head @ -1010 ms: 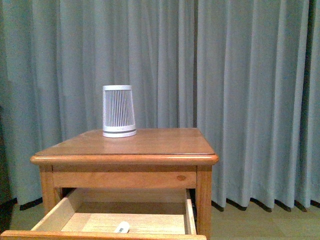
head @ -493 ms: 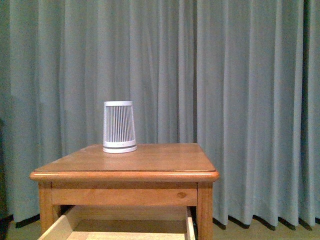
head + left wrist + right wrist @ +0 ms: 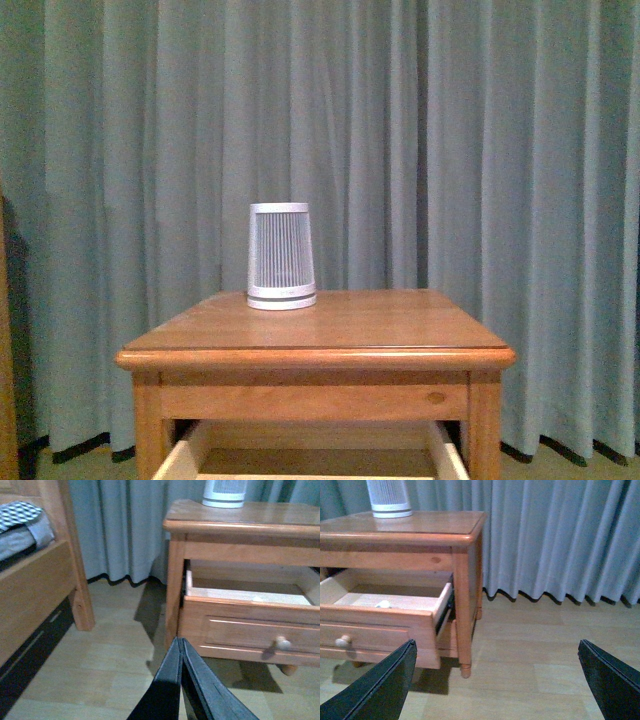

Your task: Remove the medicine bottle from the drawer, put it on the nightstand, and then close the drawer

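Observation:
The nightstand (image 3: 330, 325) stands before me with its upper drawer (image 3: 180, 462) pulled out; only the drawer's back part shows in the front view. In the right wrist view the drawer (image 3: 375, 617) is open and the tiny white medicine bottle (image 3: 383, 604) lies inside on its floor. My right gripper (image 3: 496, 645) is open over the bare floor, well short of the nightstand. In the left wrist view my left gripper (image 3: 180, 640) is shut on nothing, low and short of the drawer front (image 3: 240, 627) with its round knob (image 3: 283, 643). Neither gripper shows in the front view.
A tall white cylinder with dark stripes (image 3: 281, 257) stands on the nightstand top at the back left. A wooden bed frame (image 3: 40, 580) with bedding is to the left of the nightstand. Grey curtains (image 3: 500, 150) hang behind it. Pale wood floor (image 3: 535, 655) lies to the right.
The front view has lifted and shifted: the nightstand now sits lower and further right in it. The drawer's front part and the medicine bottle have dropped out of that view.

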